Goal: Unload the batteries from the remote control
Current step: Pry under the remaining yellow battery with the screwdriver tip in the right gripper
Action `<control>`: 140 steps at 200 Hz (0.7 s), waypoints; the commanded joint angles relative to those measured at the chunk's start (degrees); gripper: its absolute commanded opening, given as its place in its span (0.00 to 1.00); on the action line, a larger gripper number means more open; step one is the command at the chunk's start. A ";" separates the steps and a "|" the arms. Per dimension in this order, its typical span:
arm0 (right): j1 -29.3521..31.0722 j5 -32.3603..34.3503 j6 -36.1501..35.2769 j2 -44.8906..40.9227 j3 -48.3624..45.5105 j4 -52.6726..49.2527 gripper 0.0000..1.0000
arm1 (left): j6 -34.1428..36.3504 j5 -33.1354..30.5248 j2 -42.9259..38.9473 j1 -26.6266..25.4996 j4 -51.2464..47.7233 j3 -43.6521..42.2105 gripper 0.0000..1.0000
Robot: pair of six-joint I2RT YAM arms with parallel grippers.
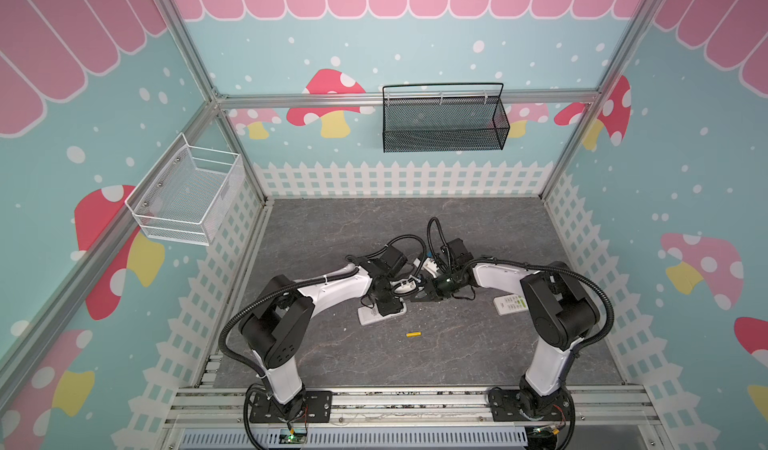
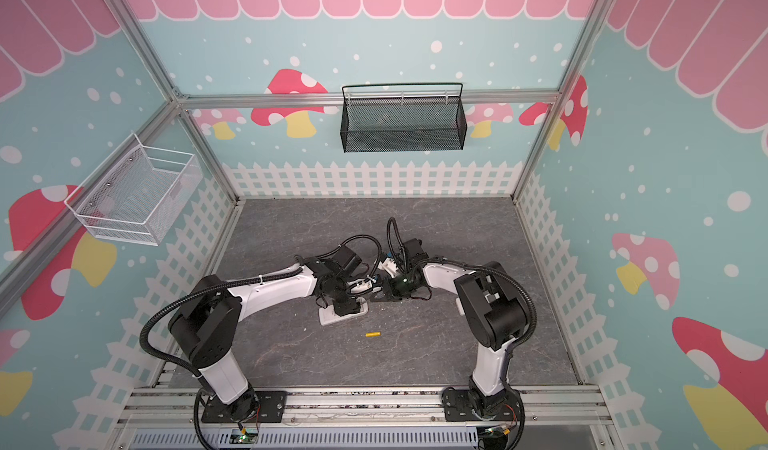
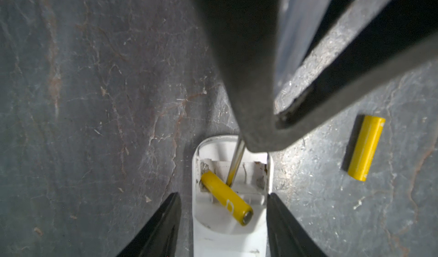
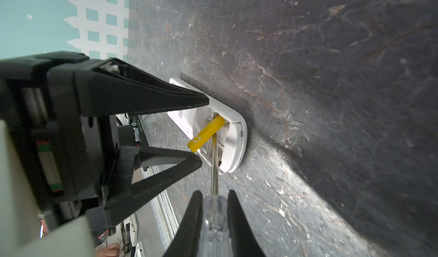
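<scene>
Screwdriver (image 4: 213, 222) tip touches the tilted yellow battery (image 3: 226, 197) in our remote (image 3: 227, 239) (a second battery (image 3: 366, 148) lies loose); right claw (image 4: 214, 193) clamps its handle, left claw (image 3: 223, 194) straddles, fingers apart.

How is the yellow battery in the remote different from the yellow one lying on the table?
The battery in the remote is tilted, one end lifted out of the remote's compartment; the loose battery lies flat on the table. The screwdriver tip touches the battery in the remote; nothing touches the loose battery. Both are yellow, slim cylinders of similar size.
</scene>
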 commanded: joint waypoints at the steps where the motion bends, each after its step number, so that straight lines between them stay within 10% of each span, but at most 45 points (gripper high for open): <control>1: 0.34 -2.79 -0.99 -0.22 0.82 0.82 0.00 | -0.50 -0.45 0.03 -0.53 1.09 -0.05 0.50; 140: -0.45 -1.27 -1.10 -2.81 -1.40 0.99 0.00 | -0.71 -0.39 0.15 -0.88 -0.95 2.64 0.02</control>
